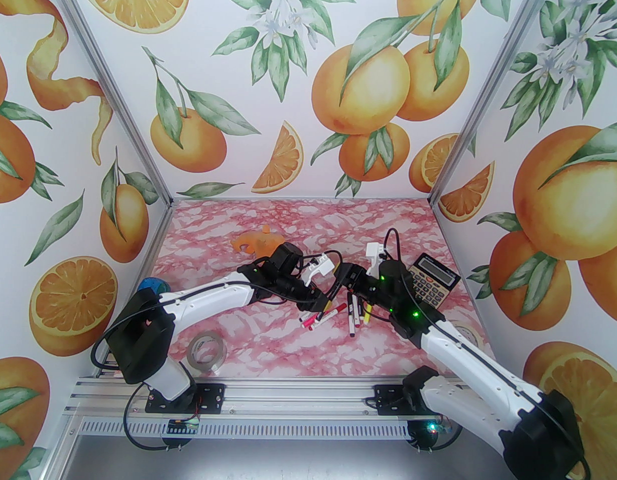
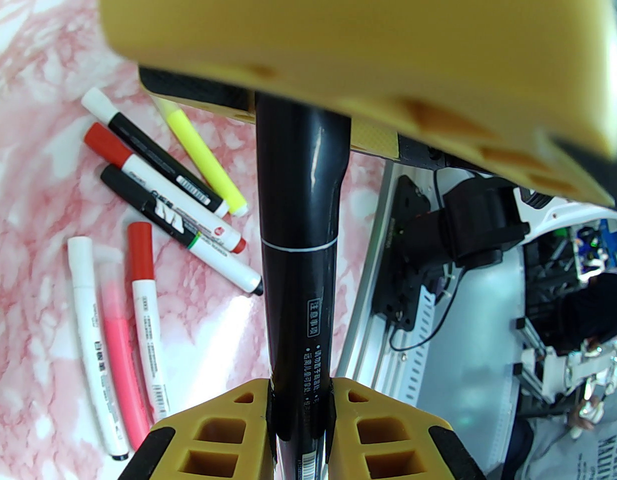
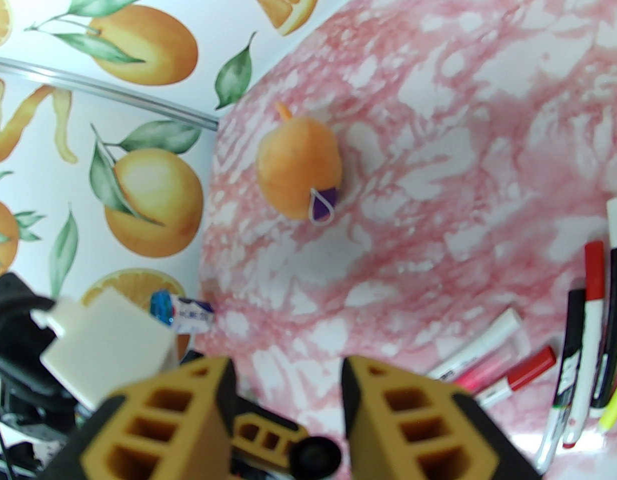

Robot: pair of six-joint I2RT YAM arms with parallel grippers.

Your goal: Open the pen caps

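The pen cap (image 2: 303, 168) in hand was the black one, seated on the black pen (image 2: 296, 313), with a thin pale line marking the joint. My left gripper (image 2: 301, 393) was clamped on the barrel, holding the pen up off the table (image 2: 33, 68) with its cap end pointing into my right gripper (image 3: 288, 368). That gripper's jaws stood apart on either side of the cap's round end, a gap showing on one side, so I judged it had no grip yet. The other pens (image 2: 163, 188) lay in a loose bunch on the table below. Next I would need to close the right jaws squarely on the cap, short of the joint, then pull straight along the pen while the left gripper held firm.
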